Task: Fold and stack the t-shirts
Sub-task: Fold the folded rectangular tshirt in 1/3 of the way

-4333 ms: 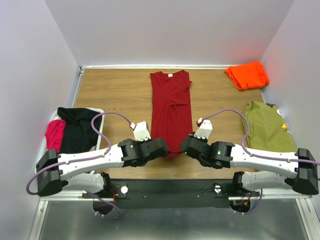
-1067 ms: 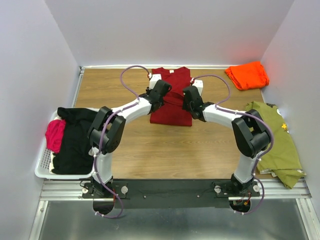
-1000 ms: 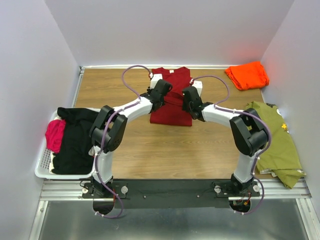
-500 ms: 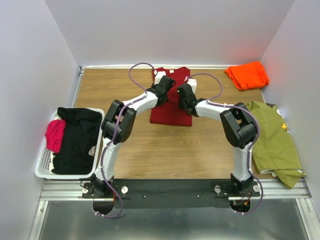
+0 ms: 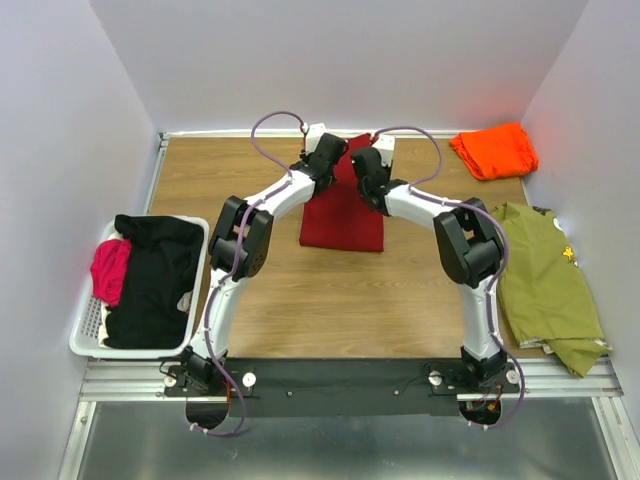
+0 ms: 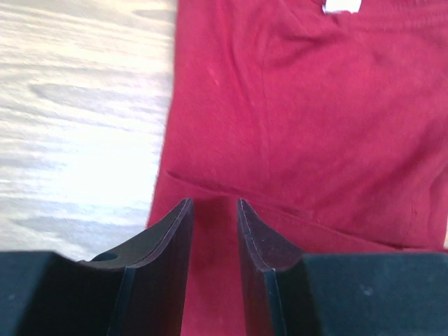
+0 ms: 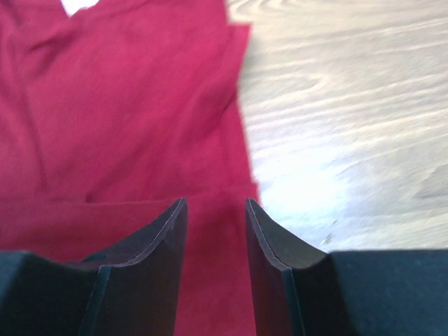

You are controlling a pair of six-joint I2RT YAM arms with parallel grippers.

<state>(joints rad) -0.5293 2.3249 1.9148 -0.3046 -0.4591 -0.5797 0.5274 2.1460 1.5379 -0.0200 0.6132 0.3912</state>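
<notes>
- Left gripper [image 6: 213, 203]: narrow gap between two dark fingers, red cloth showing through it; folded-over layer of the dark red t-shirt [image 5: 342, 215] lying loose below that gap, not pinched.
- Right gripper [image 7: 215, 203]: same narrow stance, same red layer lying loose below its parted fingers, close to the shirt's right edge.
- Just beyond the fingertips in both wrist views: hem of the folded-over layer crossing over the layer beneath, with a few soft creases.
- Further out: white neck label [image 6: 341, 5], cut off by the top edge of the left wrist view; only a white scrap of it at the top of the right wrist view.
- From above: shirt lying in the middle of the far half of the table [image 5: 330, 300], a narrow neat rectangle with straight long sides and a clean fold as its near edge.
- Far end and collar hidden from above under the two wrists, side by side near the back edge.
- Exact contact of pads and cloth hard to make out: blurred, one colour all round.
- Bright orange t-shirt [image 5: 493, 150]: folded, far right corner, well apart from the red one.
- Olive green shirt [image 5: 540, 265]: spread along the right edge, near end reaching over the front rail.
- White basket [image 5: 85, 340]: at the left, holding a black garment [image 5: 150, 270] and a pink garment [image 5: 108, 270].
</notes>
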